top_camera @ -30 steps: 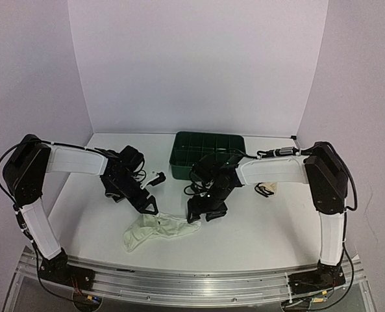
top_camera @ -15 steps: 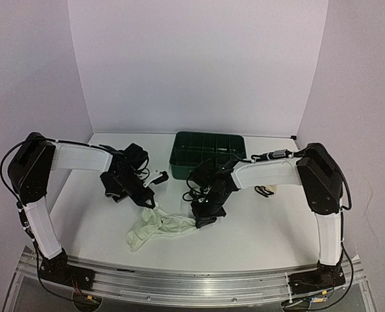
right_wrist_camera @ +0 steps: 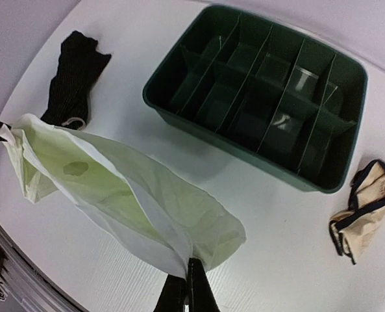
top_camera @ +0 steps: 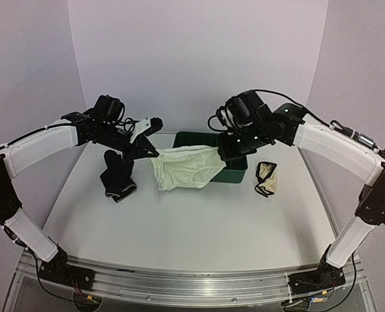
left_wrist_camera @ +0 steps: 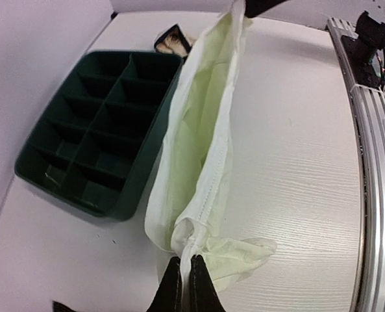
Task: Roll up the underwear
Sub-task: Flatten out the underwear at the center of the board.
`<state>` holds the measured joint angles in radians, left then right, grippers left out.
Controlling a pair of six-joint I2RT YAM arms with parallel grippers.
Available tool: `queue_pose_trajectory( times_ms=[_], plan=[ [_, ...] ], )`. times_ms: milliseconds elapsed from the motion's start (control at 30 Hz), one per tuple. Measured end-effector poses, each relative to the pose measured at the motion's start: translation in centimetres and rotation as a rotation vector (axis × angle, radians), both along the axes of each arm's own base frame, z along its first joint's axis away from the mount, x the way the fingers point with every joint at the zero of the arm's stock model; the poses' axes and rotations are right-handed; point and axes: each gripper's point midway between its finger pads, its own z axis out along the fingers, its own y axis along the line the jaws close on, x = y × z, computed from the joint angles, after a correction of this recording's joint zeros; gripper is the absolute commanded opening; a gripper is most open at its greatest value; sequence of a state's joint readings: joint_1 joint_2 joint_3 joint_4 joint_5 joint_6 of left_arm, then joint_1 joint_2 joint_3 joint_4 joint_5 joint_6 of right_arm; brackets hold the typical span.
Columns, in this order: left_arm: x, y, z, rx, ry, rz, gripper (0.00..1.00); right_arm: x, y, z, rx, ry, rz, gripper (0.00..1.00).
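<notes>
Top external view: the plain cream-white cloth underwear (top_camera: 182, 168) hangs stretched in the air between both arms, over the white bench (top_camera: 198, 224) and just in front of the dark green plastic compartment tray (top_camera: 235, 174). The left gripper (top_camera: 156, 154) is clenched on one corner, and the right gripper (top_camera: 219, 148) on the opposite one. This looks like the spreading step, before any rolling. Next, the garment needs laying flat on bare bench. The black cloth underwear (top_camera: 116, 177) and the cream black-edged underwear (top_camera: 266, 178) lie unrolled. No brand, label or writing is readable.
</notes>
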<state>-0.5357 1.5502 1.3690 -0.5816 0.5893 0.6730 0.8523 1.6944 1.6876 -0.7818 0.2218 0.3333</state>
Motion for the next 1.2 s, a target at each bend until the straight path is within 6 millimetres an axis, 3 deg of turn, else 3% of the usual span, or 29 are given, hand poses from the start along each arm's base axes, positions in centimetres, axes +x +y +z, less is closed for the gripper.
queue_pose_trajectory(
  times_ms=[100,333,567,667,767,833,900,1067,1200],
  plan=[
    [-0.3,-0.3,1.9,-0.041,-0.084,-0.064,0.0,-0.1,-0.7,1.9,-0.014,-0.055,0.012,0.0],
    [0.2,0.6,3.0,-0.078,-0.118,-0.093,0.0,-2.5,0.6,0.5,-0.072,-0.021,0.103,0.0],
    [2.4,4.0,4.1,-0.096,-0.132,0.0,0.0,-10.6,8.0,-0.2,0.011,0.099,0.36,0.0],
    [1.9,3.7,4.5,-0.119,-0.127,-0.027,0.0,-14.3,11.0,-0.5,0.099,0.206,0.446,0.0],
    [1.2,2.8,4.1,-0.152,-0.088,-0.083,0.0,-15.7,12.3,-1.9,0.168,0.306,0.46,0.0],
    [1.6,2.0,2.5,-0.163,-0.028,-0.121,0.01,-15.7,12.0,-4.0,0.174,0.382,0.424,0.0],
    [2.6,1.1,-0.3,-0.159,0.061,-0.151,0.08,-14.8,11.1,-6.8,0.162,0.459,0.349,0.0],
    [5.5,-1.3,-9.4,-0.082,0.249,-0.169,0.43,-11.5,6.4,-13.8,0.104,0.619,0.069,0.0],
    [9.4,-2.9,-14.0,-0.024,0.292,-0.096,0.67,-10.2,4.2,-17.7,0.071,0.711,-0.094,0.0]
  ],
)
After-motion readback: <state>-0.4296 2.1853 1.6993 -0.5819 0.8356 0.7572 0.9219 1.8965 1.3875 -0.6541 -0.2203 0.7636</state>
